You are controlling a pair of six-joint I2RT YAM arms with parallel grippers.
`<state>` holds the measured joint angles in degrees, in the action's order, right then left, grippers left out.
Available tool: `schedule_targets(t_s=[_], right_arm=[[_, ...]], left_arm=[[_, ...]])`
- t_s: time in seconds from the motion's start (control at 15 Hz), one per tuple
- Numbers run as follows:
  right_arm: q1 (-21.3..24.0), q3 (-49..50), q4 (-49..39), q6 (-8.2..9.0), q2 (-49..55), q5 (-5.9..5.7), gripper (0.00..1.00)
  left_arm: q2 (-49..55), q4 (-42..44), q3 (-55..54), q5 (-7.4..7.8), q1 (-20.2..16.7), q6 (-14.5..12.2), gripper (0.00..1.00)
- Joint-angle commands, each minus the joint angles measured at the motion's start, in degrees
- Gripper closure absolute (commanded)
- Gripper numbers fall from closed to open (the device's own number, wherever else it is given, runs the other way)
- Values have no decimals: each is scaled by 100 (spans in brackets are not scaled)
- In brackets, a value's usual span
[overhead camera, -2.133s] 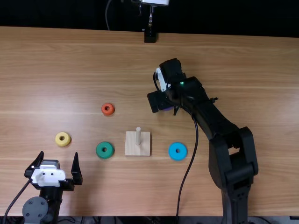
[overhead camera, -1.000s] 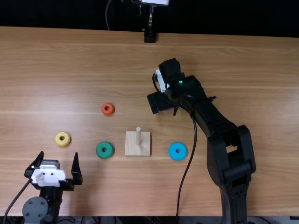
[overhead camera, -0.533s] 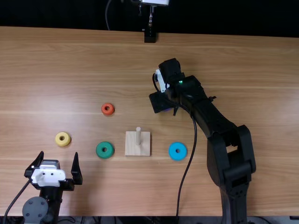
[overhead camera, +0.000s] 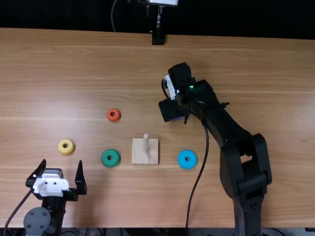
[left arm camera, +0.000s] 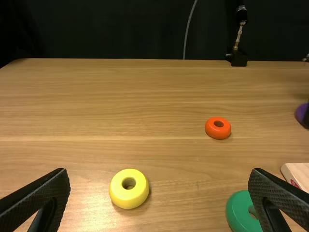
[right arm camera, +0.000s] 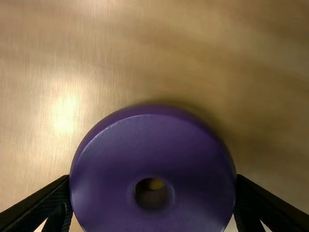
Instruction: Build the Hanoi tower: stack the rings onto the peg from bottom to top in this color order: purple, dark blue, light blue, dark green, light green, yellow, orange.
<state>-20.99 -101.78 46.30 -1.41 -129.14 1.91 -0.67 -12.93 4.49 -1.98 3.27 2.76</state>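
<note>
Right wrist view: the right gripper (right arm camera: 152, 180) pinches the purple ring (right arm camera: 152, 152) by opposite sides, presumably so that its uncovered hole can pass over the peg (overhead camera: 145, 143) as bottom layer. That hole is exposed here between the fingers; the top view adds the peg, robotward of this gripper. The left gripper (left arm camera: 159, 171) is spread, the yellow ring (left arm camera: 126, 197) ahead of it, probably reserved for later.

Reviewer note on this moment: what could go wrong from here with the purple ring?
The right gripper grips the purple ring by its sides, so a slightly loose hold might let it tilt or slip. Its hole is small, so poor alignment could catch the rim on the peg and perhaps shift the wooden base. The light blue ring lies near that base and might get nudged.
</note>
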Motion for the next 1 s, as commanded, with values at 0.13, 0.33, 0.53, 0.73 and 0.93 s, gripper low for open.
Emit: schedule_targets(t_s=[0.13, 0.33, 0.53, 0.73, 0.93], right_arm=[[-54, 202, 375, 4, 1110, 51, 100], [-98, 527, 417, 36, 1849, 51, 100], [-326, 571, 438, 14, 2315, 51, 100], [-634, 501, 913, 4, 2736, 51, 100], [-950, 483, 1345, -49, 3000, 51, 100]], left_arm=[[67, -99, -282, -24, -46, -87, 0], [67, -99, -282, -24, -46, -87, 0], [67, -99, -282, -24, -46, -87, 0], [67, -99, -282, -24, -46, -87, 0], [67, -99, -282, -24, -46, -87, 0]])
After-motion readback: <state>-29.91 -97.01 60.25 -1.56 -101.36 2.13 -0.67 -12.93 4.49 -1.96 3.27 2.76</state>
